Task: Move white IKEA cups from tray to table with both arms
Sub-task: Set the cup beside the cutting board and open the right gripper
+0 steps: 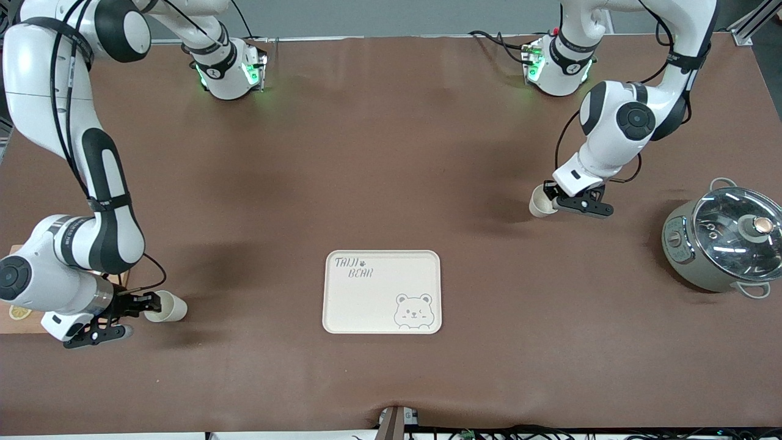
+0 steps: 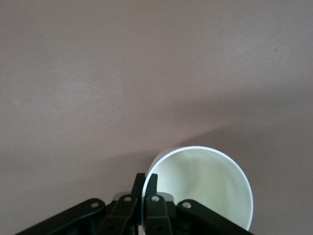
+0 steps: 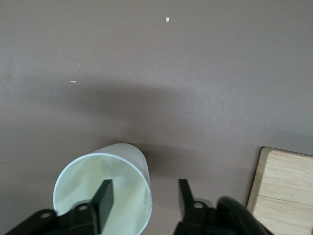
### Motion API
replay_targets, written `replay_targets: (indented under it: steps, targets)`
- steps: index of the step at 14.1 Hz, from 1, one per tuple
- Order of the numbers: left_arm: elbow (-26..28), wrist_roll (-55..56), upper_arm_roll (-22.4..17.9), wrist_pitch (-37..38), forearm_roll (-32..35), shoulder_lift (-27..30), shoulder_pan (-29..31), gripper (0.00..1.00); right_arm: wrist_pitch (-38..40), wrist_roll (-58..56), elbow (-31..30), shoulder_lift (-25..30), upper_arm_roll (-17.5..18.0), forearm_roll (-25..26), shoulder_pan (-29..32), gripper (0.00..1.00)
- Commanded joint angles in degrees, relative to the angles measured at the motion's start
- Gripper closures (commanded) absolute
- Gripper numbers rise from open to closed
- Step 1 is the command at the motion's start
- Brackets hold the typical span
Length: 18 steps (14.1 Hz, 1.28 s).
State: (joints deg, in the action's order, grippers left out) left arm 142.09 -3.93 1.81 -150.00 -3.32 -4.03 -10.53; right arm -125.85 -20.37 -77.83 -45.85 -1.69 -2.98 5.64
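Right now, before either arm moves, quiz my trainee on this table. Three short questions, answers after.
1. True or false: a cup already stands on the tray.
2. The left gripper is: A) spread wide, touching nothing; B) pinched on the rim of the left cup; C) closed on nothing.
3. Fill in: one finger of the right gripper is ___ the right cup, and the other is outside it.

Key: 1 false; 2 B; 3 inside.
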Motion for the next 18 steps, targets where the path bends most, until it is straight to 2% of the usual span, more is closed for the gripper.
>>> replay_targets:
  steps: [1, 4, 7, 10, 12, 18]
  targets:
    - [1.2, -3.2, 0.7, -2.7, -3.0, 0.3, 0.6, 1.00, 0.3, -0.3, 0.6, 0.6, 1.2, 0.3, 0.7, 0.00]
    - [1.2, -3.5, 0.7, -4.4, -4.0, -0.8, 0.5, 1.00, 1.0, 0.2, 0.9, 1.9, 1.1, 1.0, 0.1, 0.00]
    - [1.1, -3.5, 0.7, -7.6, -4.0, -3.3, 0.0, 1.00, 3.3, 0.8, 0.8, 6.3, 1.2, 0.5, 0.1, 0.00]
    - [1.0, -3.5, 0.7, -8.6, -4.0, -4.4, -0.1, 1.00, 6.6, 12.5, 0.4, 11.6, 1.3, 0.3, 0.0, 0.00]
    - [0.9, -3.5, 0.7, -9.5, -4.0, -5.0, -0.1, 1.00, 12.6, 16.7, 0.4, 15.4, 1.4, 0.3, -0.8, 0.00]
    - [0.9, -3.5, 1.5, -12.3, -4.0, -6.9, -0.1, 1.00, 22.9, 17.6, 0.3, 25.4, 1.4, 0.3, -1.1, 0.00]
